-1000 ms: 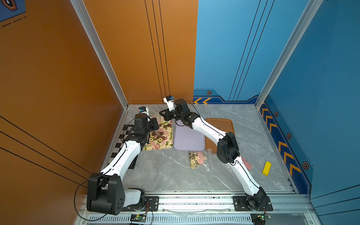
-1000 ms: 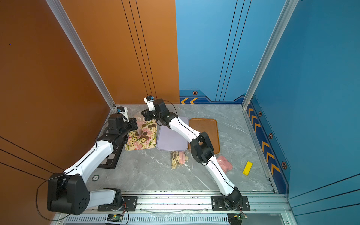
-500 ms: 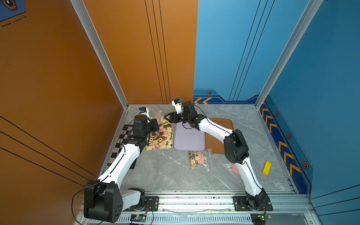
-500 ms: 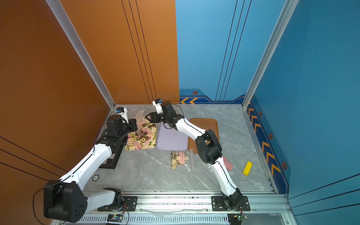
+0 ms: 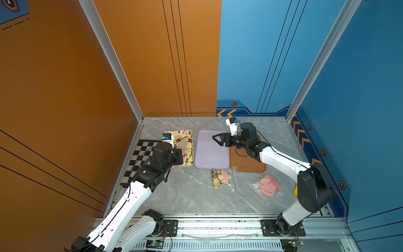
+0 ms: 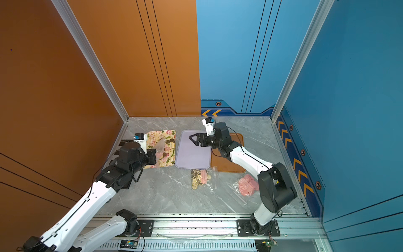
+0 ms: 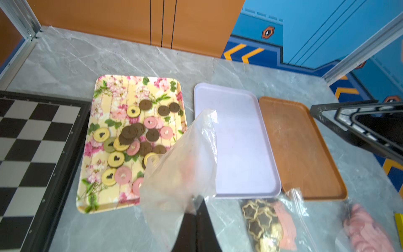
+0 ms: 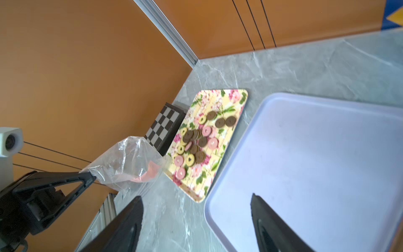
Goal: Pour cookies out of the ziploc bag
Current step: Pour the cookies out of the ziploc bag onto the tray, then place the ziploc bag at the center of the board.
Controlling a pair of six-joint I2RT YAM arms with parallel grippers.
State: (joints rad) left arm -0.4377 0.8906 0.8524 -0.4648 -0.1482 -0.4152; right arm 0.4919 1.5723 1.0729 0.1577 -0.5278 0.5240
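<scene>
At left wrist view's edge, cropped pink-disc bag (image 7: 366, 231) and yellow block (image 7: 399, 227)

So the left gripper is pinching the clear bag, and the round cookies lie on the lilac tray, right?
Not quite. The round cookies lie on the flowered tray, not on the lilac tray beside it; the left wrist view shows this plainly. The rest holds: the left gripper is pinching the clear bag.

Table: grey marble (image 5: 185, 196).
Far row, left to right: chessboard (image 5: 141, 152), floral tray (image 5: 178, 133), lilac tray (image 5: 209, 157), brown tray (image 5: 246, 163).
Near right: star-cookie bag (image 5: 221, 177), pink-disc bag (image 5: 269, 185), perhaps a yellow block (image 7: 399, 227).
</scene>
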